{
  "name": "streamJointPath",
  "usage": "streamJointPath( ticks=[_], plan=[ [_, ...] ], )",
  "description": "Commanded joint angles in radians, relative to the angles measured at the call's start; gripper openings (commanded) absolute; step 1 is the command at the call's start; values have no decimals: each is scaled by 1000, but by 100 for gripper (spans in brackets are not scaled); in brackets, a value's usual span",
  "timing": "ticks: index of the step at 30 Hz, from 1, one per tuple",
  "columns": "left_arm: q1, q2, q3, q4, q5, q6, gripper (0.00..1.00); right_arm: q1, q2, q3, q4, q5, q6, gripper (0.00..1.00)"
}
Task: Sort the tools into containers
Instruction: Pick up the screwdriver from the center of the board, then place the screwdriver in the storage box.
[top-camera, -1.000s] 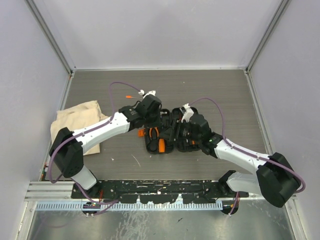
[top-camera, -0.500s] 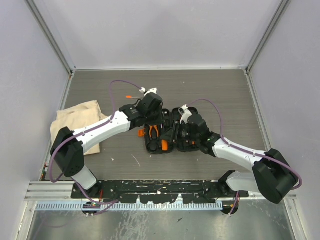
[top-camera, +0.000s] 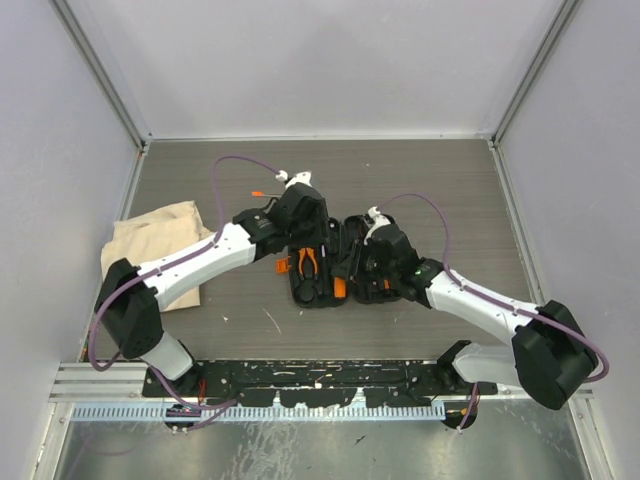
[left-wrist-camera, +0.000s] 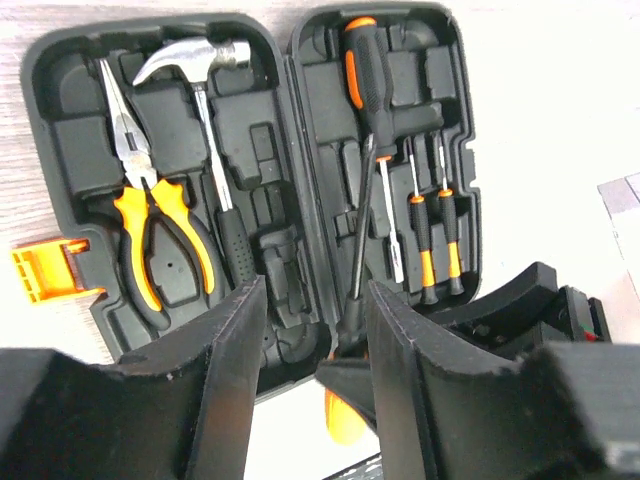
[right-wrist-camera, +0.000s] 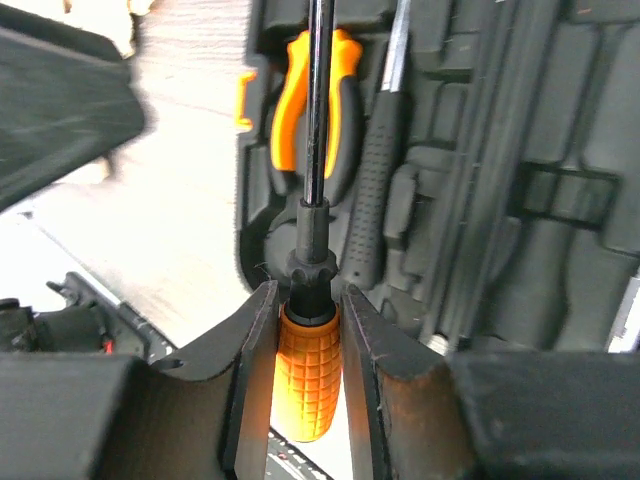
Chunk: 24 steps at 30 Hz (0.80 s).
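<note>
The black tool case (top-camera: 312, 300) lies open mid-table, the beige cloth bag (top-camera: 150, 245) to its left. In the left wrist view its left half (left-wrist-camera: 60, 60) holds the hammer (left-wrist-camera: 195, 55) and orange pliers (left-wrist-camera: 150, 220); the right half holds a large screwdriver (left-wrist-camera: 365, 75) and small drivers (left-wrist-camera: 430, 240). My right gripper (right-wrist-camera: 307, 293) is shut on the orange handle of a screwdriver (right-wrist-camera: 308, 385), its shaft pointing over the pliers (right-wrist-camera: 345, 110). My left gripper (left-wrist-camera: 315, 290) hangs open over the case, with that shaft beside its right finger (left-wrist-camera: 400, 340).
A thin orange-tipped driver (top-camera: 262, 192) lies on the table behind the left wrist. A thin pale stick (top-camera: 272, 321) lies in front of the case. Metal frame posts and grey walls bound the table on three sides.
My left gripper has gone from shut to open. My right gripper has narrowed onto the orange screwdriver handle, and that handle has shifted a little to the right.
</note>
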Motion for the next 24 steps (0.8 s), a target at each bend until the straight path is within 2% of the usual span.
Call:
streamJointPath(
  ticks=[1,9,24],
  plan=[
    [2,-112,13,16,-74,65,47,-13,-51,96,-161,185,-63,18],
    [30,-208,-74,-26,-117,117,52,-47,10,205,-343,316,-176,18],
    [39,-233,-131,-55,-112,108,52,-68,230,344,-441,320,-316,18]
  ],
)
